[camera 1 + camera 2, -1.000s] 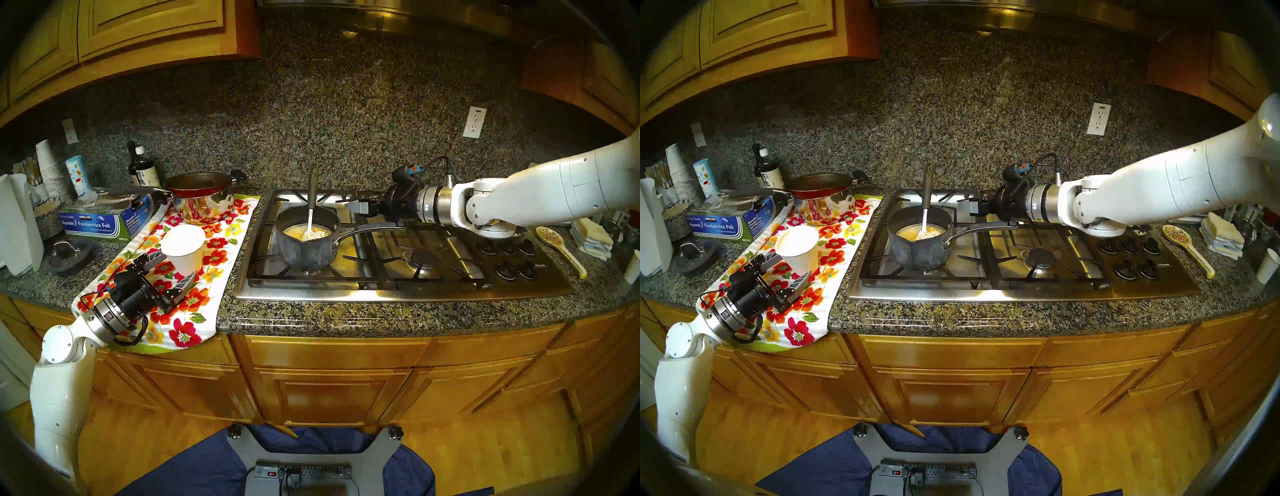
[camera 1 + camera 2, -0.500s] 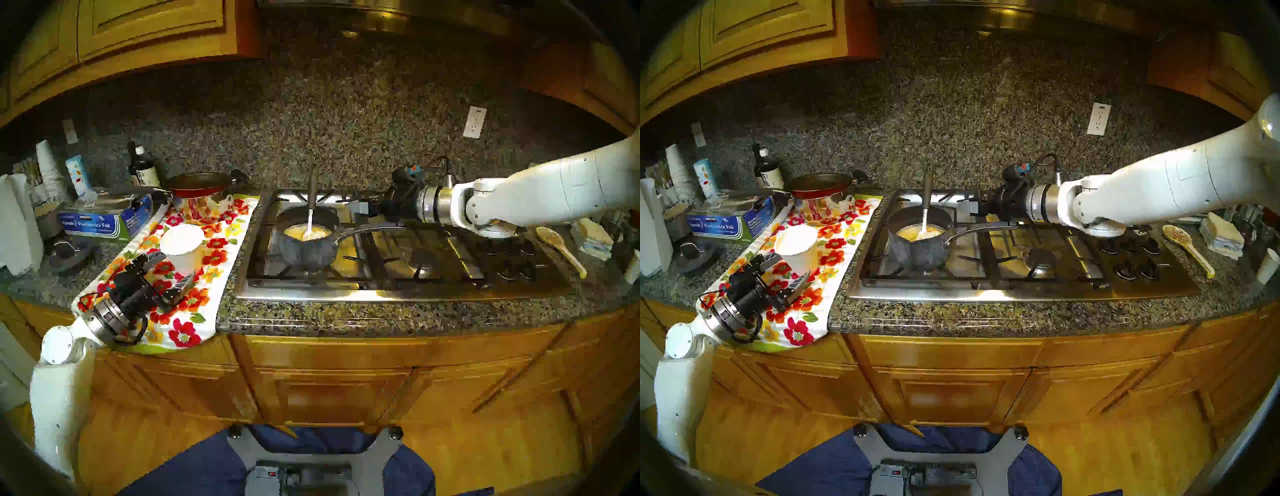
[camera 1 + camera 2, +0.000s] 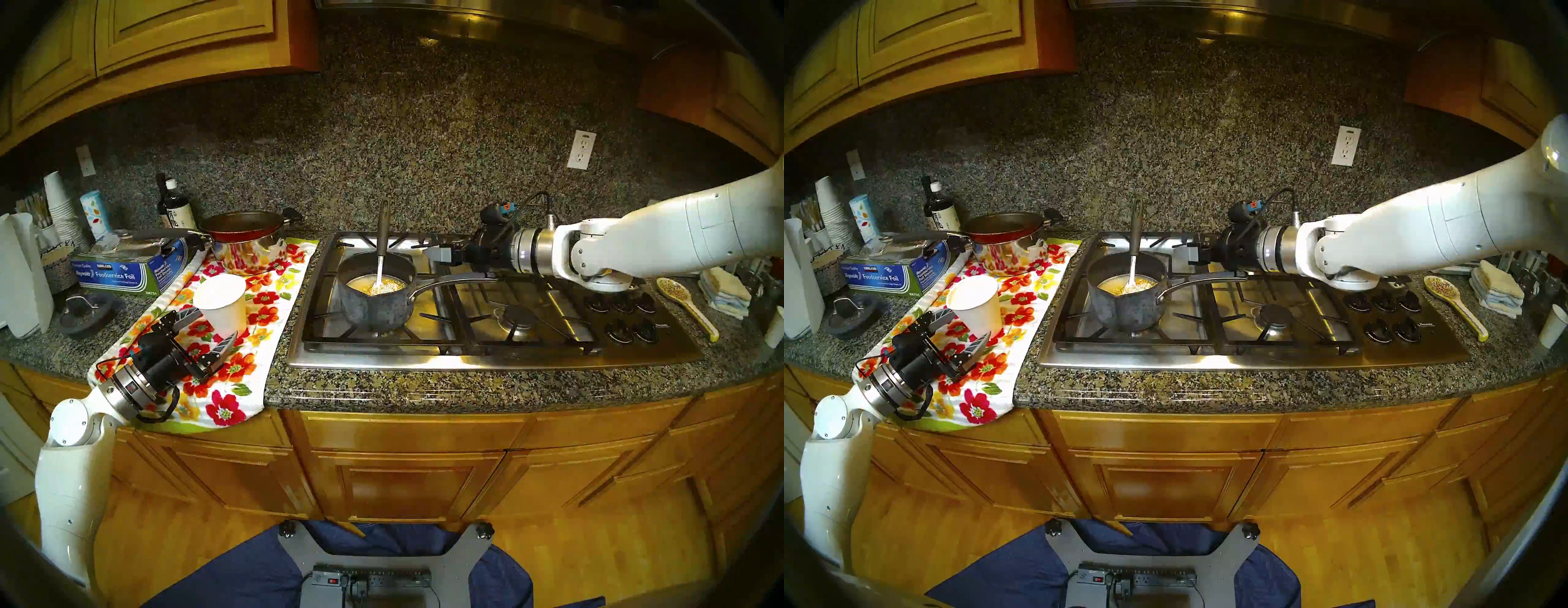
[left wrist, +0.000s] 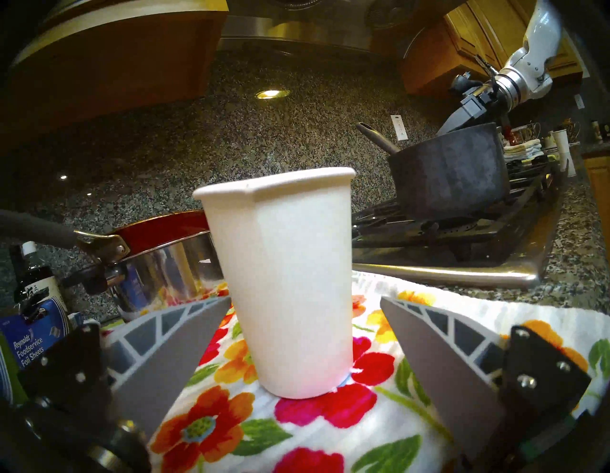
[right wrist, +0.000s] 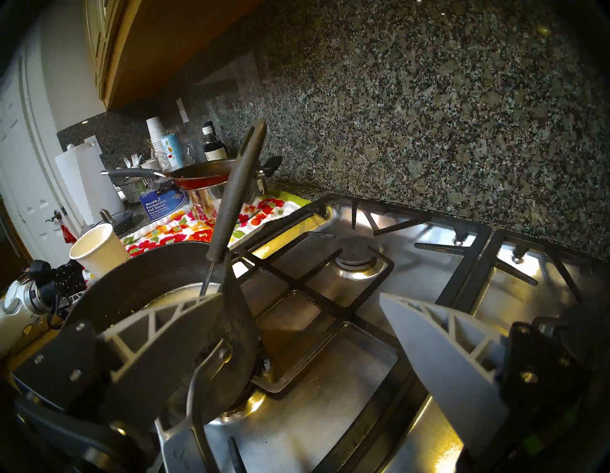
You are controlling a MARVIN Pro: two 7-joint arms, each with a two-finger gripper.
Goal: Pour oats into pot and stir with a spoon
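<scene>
Left gripper (image 4: 298, 356) flanks smooth paper cup (image 4: 284, 280).

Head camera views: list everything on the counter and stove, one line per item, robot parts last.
pot: 1, dark grey mottled, front-left burner of the stove
oats: 1 clump, pale beige, in the pot's yellowish liquid
spoon: 1, silver bowl and dark handle, standing in the pot
stove: 1, steel with black grates, counter centre
paper cup: 1, white, upright on the floral towel
floral towel: 1, red-orange on white, left of the stove
red pan: 1, atop a shiny steel pot
foil box: 1, blue, far left
spoon rest: 1, yellow speckled, right of the knobs
left claw: open around the cup
right claw: open, beside the pot
</scene>
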